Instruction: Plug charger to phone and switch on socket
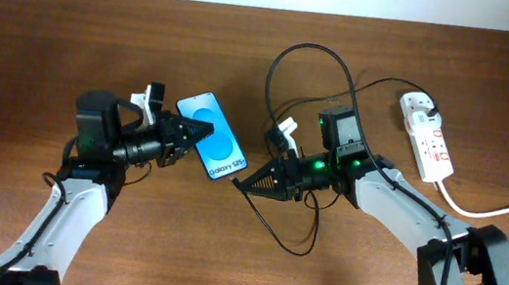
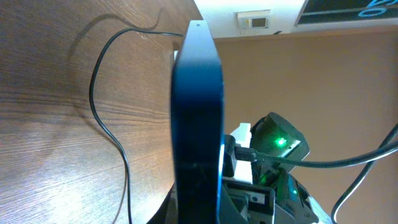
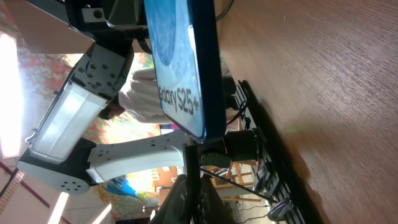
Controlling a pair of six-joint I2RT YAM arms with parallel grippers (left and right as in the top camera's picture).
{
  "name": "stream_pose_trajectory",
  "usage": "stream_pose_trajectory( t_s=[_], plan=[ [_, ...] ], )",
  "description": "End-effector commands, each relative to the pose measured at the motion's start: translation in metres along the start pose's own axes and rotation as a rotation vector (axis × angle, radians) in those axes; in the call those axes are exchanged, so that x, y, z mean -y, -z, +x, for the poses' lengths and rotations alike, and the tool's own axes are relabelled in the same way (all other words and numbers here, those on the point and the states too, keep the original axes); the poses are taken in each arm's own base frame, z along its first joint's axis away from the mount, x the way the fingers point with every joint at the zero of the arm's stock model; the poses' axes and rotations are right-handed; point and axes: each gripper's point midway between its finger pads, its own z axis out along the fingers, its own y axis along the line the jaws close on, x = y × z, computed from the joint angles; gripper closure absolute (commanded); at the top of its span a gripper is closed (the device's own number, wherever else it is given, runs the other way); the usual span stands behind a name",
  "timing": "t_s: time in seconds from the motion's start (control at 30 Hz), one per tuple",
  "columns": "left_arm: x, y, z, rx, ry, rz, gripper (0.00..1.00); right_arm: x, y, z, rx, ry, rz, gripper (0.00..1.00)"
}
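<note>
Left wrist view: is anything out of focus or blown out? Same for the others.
Left wrist: phone edge close up, dark and soft; table grain sharper. Right wrist: left edge blown out, screen text legible. Overhead: even light, sharp.

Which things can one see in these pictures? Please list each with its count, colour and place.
phone: one, black edge and light blue screen, left of the table's centre, gripped at one side by the left arm.
charger: one, thin black cable, looping over the middle of the table between phone and socket; one end is at the phone's lower edge.
socket: one, white strip with red switches, far right of the table.
white cord: one, thick, runs from the socket off the right edge.
table: one, brown wood, under everything.
left gripper: one, black, shut on the phone.
right gripper: one, black, shut on the charger end.
</note>
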Motion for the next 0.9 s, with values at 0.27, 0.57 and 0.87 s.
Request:
stream_pose_trajectory(
  t_s=[0.27, 0.57, 0.87],
  plan=[
    [0.010, 0.000, -0.001, -0.004, -0.024, 0.016, 1.00, -0.008, 0.001, -0.004, 0.010, 0.037, 0.002, 0.96],
    [0.010, 0.000, 0.001, -0.015, -0.020, 0.021, 1.00, -0.009, 0.001, -0.007, 0.019, 0.041, 0.005, 0.96],
    [0.011, 0.000, 0.003, -0.028, -0.020, 0.028, 1.00, -0.004, 0.002, -0.012, 0.049, 0.046, 0.039, 0.96]
  ],
)
